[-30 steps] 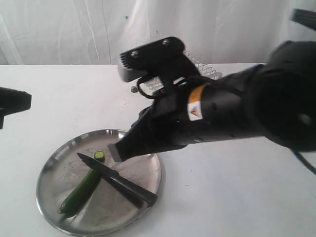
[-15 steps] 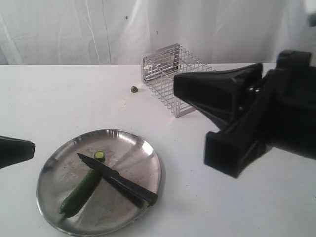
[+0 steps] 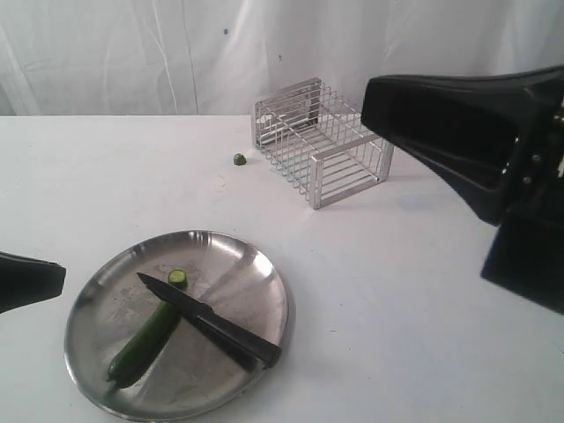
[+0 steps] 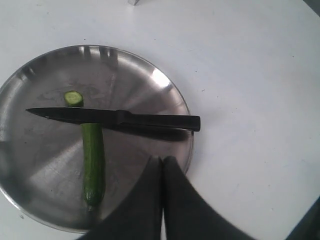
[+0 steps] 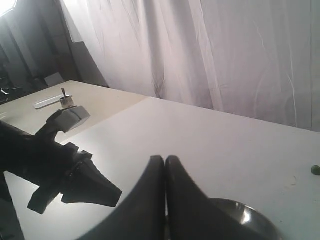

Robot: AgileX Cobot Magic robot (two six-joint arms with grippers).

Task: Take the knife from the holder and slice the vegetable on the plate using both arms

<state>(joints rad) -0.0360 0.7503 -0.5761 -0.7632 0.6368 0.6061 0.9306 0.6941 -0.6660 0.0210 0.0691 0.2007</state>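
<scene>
In the lower left of the exterior view, the shiny round plate (image 3: 251, 264) carries the slim dark green vegetable (image 3: 145, 342). The black-handled knife (image 3: 207, 319) lies across its cut end. The left hand (image 4: 162, 160), clenched on nothing, hovers near the plate's rim, clear of both. The right hand (image 5: 165, 159), likewise clenched and empty, hangs well apart at the right edge. Farther back, at upper centre, the wire holder (image 3: 322, 141) stands on the white tabletop (image 3: 397, 308).
</scene>
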